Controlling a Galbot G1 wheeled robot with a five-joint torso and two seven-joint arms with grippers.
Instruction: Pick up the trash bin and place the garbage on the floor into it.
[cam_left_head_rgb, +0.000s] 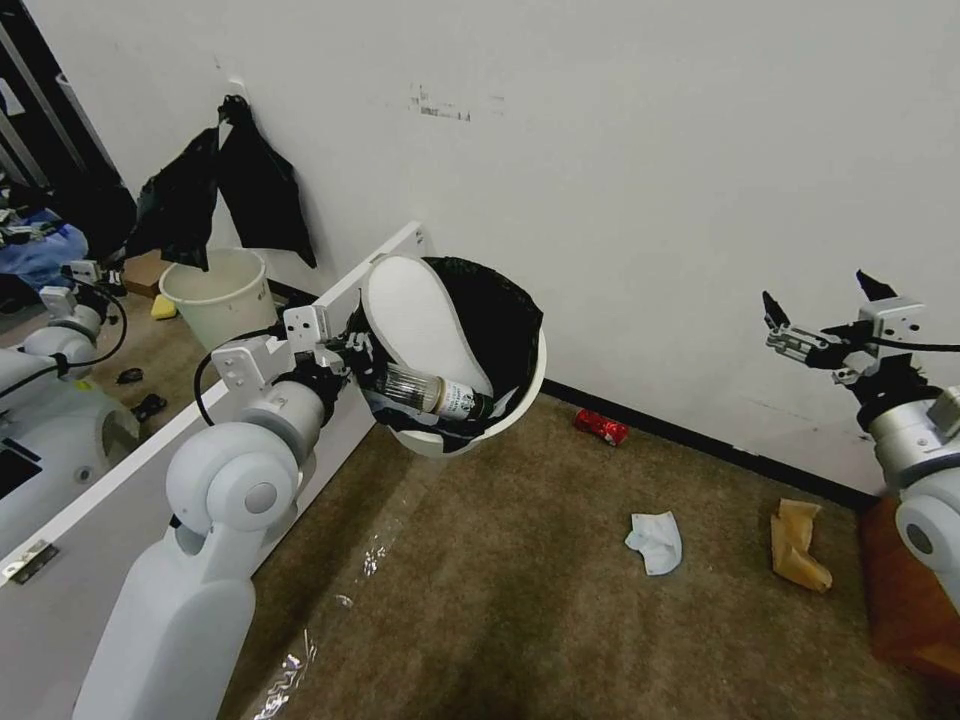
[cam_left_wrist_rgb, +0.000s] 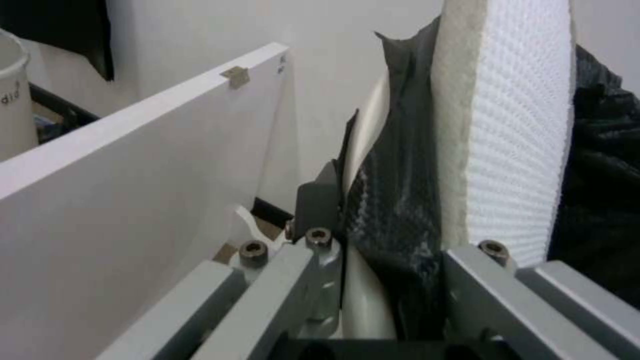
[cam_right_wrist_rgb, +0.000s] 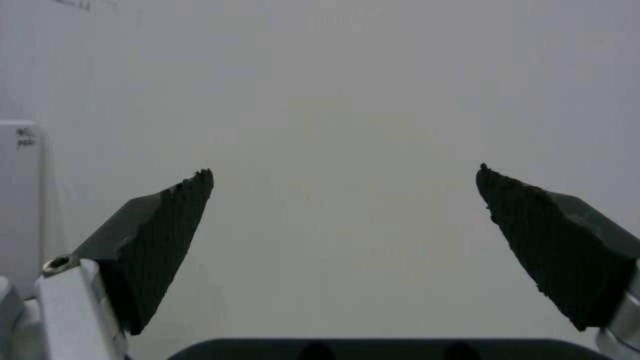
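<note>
My left gripper (cam_left_head_rgb: 362, 362) is shut on the near rim of the trash bin (cam_left_head_rgb: 530, 385), which hangs tilted above the floor (cam_left_head_rgb: 520, 610). A black bag (cam_left_head_rgb: 495, 300) lines the bin. A white slipper (cam_left_head_rgb: 420, 320) and a plastic bottle (cam_left_head_rgb: 440, 393) lie inside. The left wrist view shows my left gripper (cam_left_wrist_rgb: 393, 225) clamping the bagged rim (cam_left_wrist_rgb: 393, 200) beside the slipper's sole (cam_left_wrist_rgb: 520, 150). Garbage on the carpet: a crushed red can (cam_left_head_rgb: 601, 427), a white tissue (cam_left_head_rgb: 655, 541) and tan crumpled paper (cam_left_head_rgb: 798, 545). My right gripper (cam_left_head_rgb: 820, 300) (cam_right_wrist_rgb: 343, 172) is raised at the right, open, facing the wall.
A white board (cam_left_head_rgb: 130, 470) (cam_left_wrist_rgb: 133, 190) stands on edge at the left, close to the bin. Behind it are a pale unlined bucket (cam_left_head_rgb: 215, 290) and black bags (cam_left_head_rgb: 225, 190) hanging on the wall. Clear plastic film (cam_left_head_rgb: 300, 660) lies near my base. A brown wooden piece (cam_left_head_rgb: 905, 600) is at the right.
</note>
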